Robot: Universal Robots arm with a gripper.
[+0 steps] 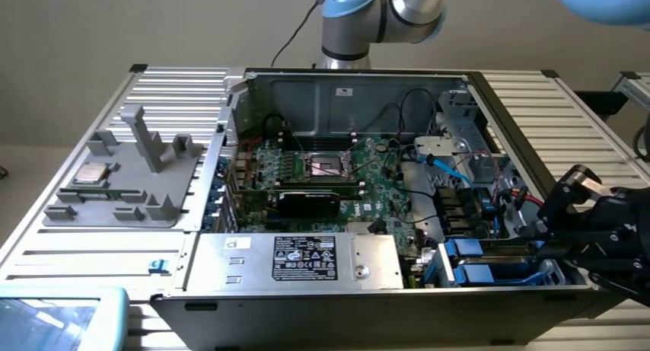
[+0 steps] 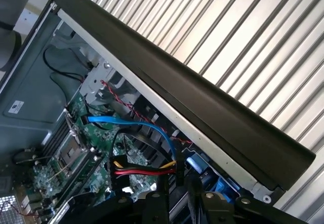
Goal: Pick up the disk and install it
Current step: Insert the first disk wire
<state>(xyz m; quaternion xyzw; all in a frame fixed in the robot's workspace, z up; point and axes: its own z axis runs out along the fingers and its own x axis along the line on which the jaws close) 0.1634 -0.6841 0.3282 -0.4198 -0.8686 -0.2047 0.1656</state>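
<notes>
Gripper (image 1: 565, 223): hovered at edge of case (image 1: 336, 309), the exterior view's right, beside blue drive rails (image 1: 485, 273); partly closed.

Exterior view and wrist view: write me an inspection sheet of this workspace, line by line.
Surface: ribbed metal table carrying an open computer case.
Job's things: disk, apparently the blue-railed unit lying in the drive bay at the case's corner; label hidden.
Clutter: grey fixture plate with a square chip, at the exterior view's left.
Grippers: gripper hovers by the case's wall at the exterior view's right, near the drive bay.
Cables: blue cable and red-yellow-black wires run inside the case.
Surroundings: plain wall; arm base behind the case.
</notes>
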